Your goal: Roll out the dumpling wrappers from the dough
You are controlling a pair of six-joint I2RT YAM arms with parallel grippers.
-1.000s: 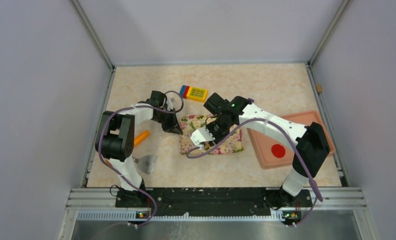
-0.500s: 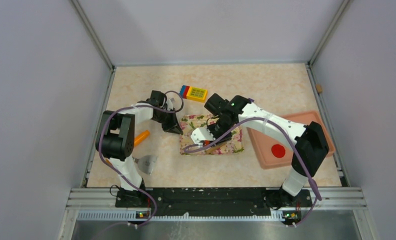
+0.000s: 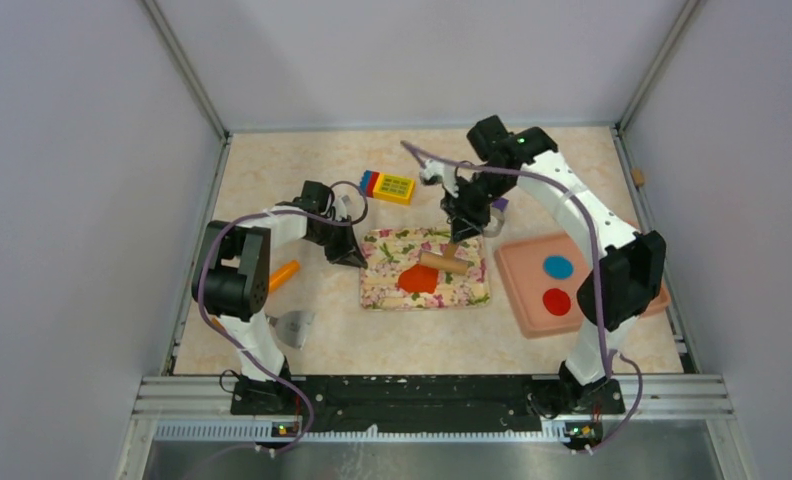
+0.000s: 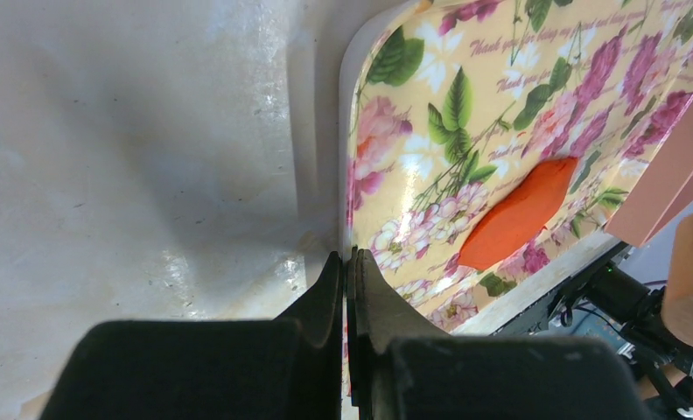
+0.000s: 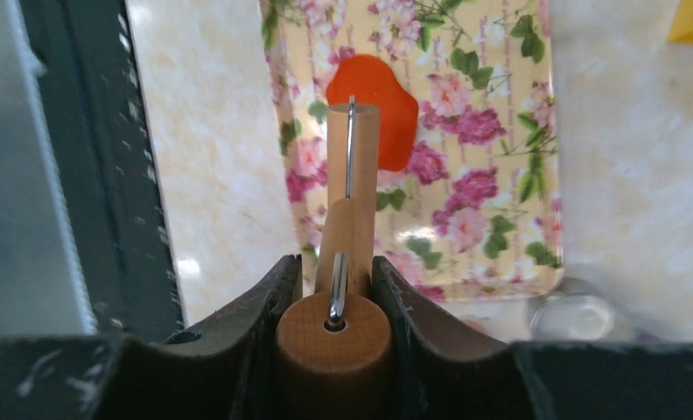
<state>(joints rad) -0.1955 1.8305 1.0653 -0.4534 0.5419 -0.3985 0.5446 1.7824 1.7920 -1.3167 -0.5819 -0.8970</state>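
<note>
Left gripper (image 4: 345, 262) sits low at the left rim of the floral tray (image 3: 472, 292), jaws pinched on that rim. The dough (image 3: 417, 278) lies flat mid-tray. Right gripper (image 5: 334, 262) reaches from the far side, clamping the handle of a wooden rolling pin (image 3: 440, 262) angled over the dough. One red dumpling wrapper (image 3: 556, 301) lies on the pink tray (image 3: 520, 305), just right of the floral tray. A toy block (image 3: 388, 186) lies beyond.

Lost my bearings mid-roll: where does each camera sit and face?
Top external: above and behind the bases, looking down on the table; both arms show.
Left wrist: low at the rim of the floral tray, facing across it; left gripper pinches that rim.
Right wrist: looks down the rolling pin in the right gripper onto the tray.
All three share the dough and tray.
</note>
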